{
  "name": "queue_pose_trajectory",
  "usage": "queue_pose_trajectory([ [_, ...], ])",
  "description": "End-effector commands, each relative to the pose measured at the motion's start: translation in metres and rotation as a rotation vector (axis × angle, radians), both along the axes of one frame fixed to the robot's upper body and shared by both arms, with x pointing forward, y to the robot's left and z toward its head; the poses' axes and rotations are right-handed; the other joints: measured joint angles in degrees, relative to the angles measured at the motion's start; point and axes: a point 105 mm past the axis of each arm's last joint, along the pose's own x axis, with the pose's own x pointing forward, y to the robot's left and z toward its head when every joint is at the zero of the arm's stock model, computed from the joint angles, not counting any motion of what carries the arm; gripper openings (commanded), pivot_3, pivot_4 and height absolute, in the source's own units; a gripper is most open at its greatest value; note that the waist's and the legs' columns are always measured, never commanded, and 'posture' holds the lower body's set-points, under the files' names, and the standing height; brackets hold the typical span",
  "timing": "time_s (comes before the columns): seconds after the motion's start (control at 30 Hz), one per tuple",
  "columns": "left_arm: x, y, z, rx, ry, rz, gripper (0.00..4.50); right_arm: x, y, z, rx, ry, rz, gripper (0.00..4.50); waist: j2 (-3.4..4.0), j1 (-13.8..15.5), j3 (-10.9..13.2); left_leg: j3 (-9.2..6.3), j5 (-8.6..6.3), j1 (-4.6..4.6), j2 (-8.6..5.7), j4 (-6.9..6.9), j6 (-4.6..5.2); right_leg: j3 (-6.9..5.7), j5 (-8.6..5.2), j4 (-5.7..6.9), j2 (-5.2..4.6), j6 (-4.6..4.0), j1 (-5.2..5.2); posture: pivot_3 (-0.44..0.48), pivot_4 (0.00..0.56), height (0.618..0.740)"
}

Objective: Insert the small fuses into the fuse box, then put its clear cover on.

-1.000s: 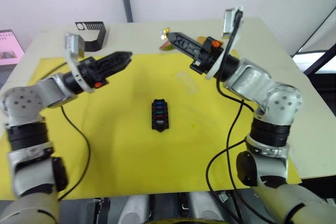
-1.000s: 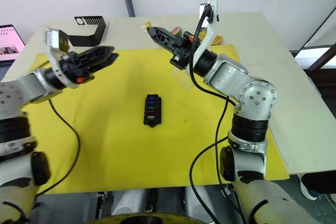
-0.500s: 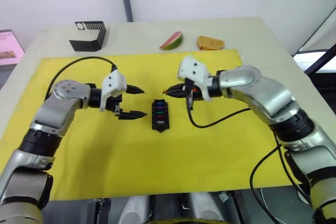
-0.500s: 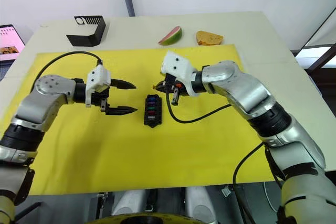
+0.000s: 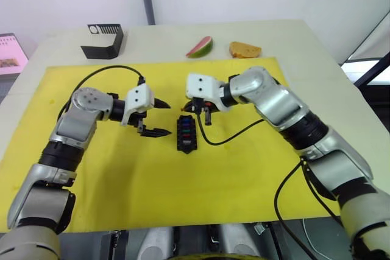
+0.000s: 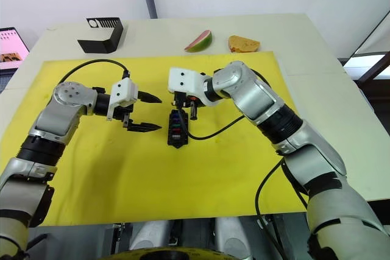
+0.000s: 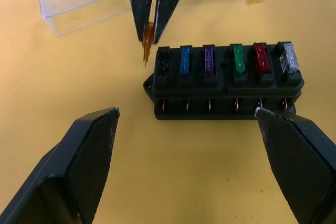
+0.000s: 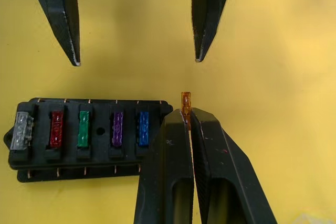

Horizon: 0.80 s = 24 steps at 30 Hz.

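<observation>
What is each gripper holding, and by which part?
Right gripper pinches the amber fuse by its upper end; left gripper is open, holding nothing.

I had my left arm bent inward, its black two-fingered left gripper (image 5: 155, 118) pointing toward the middle with the fingers spread wide apart. My right arm reached across from the other side, wrist turned down, and its black two-fingered right gripper (image 8: 188, 118) was pinched tight on a tiny amber translucent fuse (image 8: 185, 102).
</observation>
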Motion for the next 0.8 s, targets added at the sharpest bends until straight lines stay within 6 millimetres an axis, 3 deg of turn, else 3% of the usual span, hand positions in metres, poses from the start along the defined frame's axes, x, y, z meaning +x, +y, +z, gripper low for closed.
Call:
queue_pose_trajectory([
  [0.03,0.0012,-0.0017,0.0109,0.0,-0.045,-0.015,4.38,-0.0007,0.0044,0.0129,-0.003,-0.042,0.031,0.0,0.0,0.0,0.0,0.0,0.01,0.0,0.0,0.01,-0.01,0.0,0.0,0.01,0.0,0.0,0.0,0.0,0.15,0.74],
  [0.8,-0.002,-0.0077,0.0133,0.001,-0.044,-0.042,4.38,0.0026,0.0015,0.005,-0.042,-0.023,0.033,0.0,0.0,-0.1,0.0,0.0,0.08,0.02,0.0,0.03,-0.15,-0.01,0.0,0.1,0.01,0.0,-0.01,0.0,0.15,0.74],
])
